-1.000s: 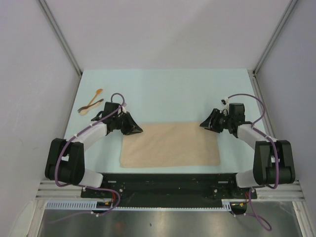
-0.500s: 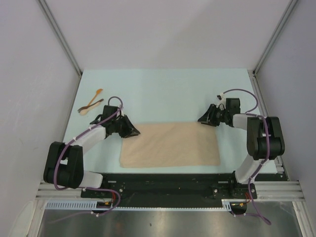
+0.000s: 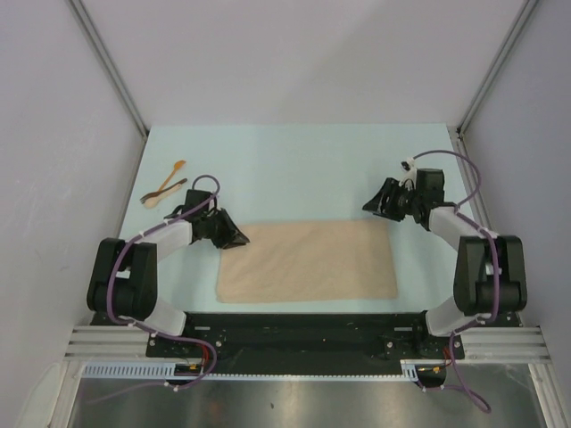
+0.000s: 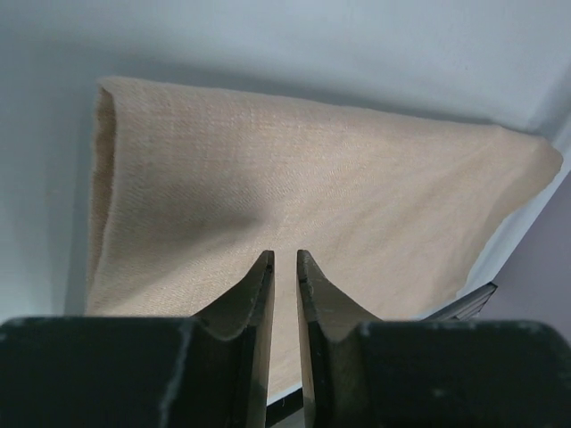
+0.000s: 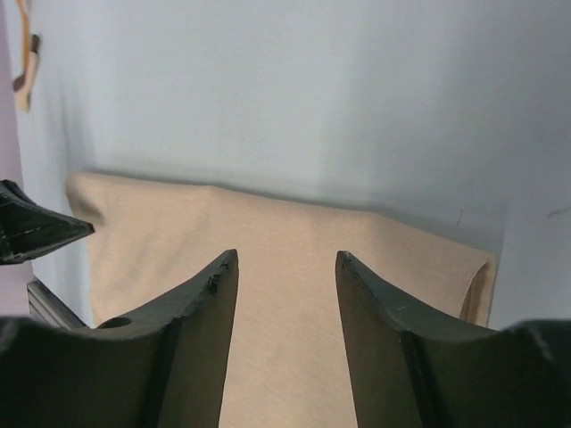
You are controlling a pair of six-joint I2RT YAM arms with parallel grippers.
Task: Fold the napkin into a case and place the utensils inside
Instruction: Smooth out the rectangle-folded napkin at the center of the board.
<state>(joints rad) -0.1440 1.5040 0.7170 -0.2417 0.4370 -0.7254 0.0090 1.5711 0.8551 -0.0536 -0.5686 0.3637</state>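
The napkin (image 3: 308, 261) lay flat at the near side of the table (image 3: 294, 169), long axis left to right, its far-left corner just beside the left gripper (image 3: 241, 239), jaws a slit apart and empty, its far-right corner near the right gripper (image 3: 368, 204), jaws wide, holding nothing.

napkin (image 4: 312, 178) far-left corner just beside left gripper (image 4: 284, 260)

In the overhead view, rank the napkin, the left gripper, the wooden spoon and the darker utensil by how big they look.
1. napkin, by far.
2. left gripper, bulkier than either utensil, though it may sit nearer the camera.
3. wooden spoon and darker utensil: slim, about alike, so unranked.
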